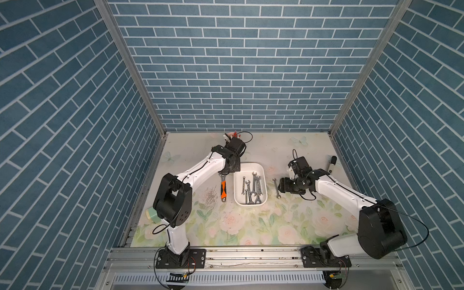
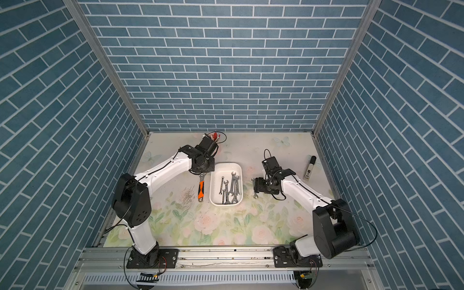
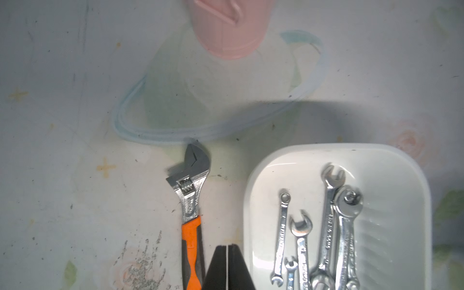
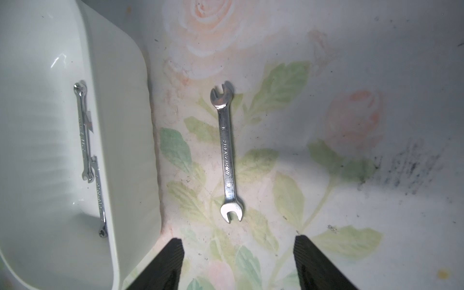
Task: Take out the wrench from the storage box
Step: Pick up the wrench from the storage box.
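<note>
Top views: you have bright, even light; blue brick walls [image 1: 50,125] splay at the edges. Wrist views are softer: glare on the glossy white plastic tub [image 3: 391,175], grey shadow beside it, pink plastic cup [image 3: 226,32] blurred.

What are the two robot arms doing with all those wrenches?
They're clearing out the white storage box. An orange-handled wrench and a small silver wrench lie on the table, one on each side of the box. Several wrenches are inside it. The left hand is shut and empty; the right hand hangs open near the small wrench.
</note>
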Available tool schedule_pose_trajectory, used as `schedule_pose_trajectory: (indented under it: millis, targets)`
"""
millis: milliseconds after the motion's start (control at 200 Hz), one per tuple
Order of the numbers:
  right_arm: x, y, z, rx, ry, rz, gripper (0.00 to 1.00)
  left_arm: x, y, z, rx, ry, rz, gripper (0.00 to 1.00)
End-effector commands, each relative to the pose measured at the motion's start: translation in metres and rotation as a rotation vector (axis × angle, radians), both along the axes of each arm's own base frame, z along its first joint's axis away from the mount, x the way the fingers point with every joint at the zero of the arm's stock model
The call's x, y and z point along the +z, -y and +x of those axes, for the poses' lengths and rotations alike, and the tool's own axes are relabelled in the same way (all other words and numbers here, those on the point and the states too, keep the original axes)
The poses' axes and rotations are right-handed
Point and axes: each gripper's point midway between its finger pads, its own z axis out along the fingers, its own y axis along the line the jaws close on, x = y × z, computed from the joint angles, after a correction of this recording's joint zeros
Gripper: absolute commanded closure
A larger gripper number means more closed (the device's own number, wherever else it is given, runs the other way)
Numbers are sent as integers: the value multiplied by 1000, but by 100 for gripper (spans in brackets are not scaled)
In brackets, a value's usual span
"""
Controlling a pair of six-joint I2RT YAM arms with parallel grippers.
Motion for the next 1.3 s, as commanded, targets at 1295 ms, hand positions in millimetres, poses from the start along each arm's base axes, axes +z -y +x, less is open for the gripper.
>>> schedule_pose_trajectory:
  millis: [1295]
  targets:
    - [0,-1,-5,34,-8,6,26,-115,70,-45,-178,-291,88,73]
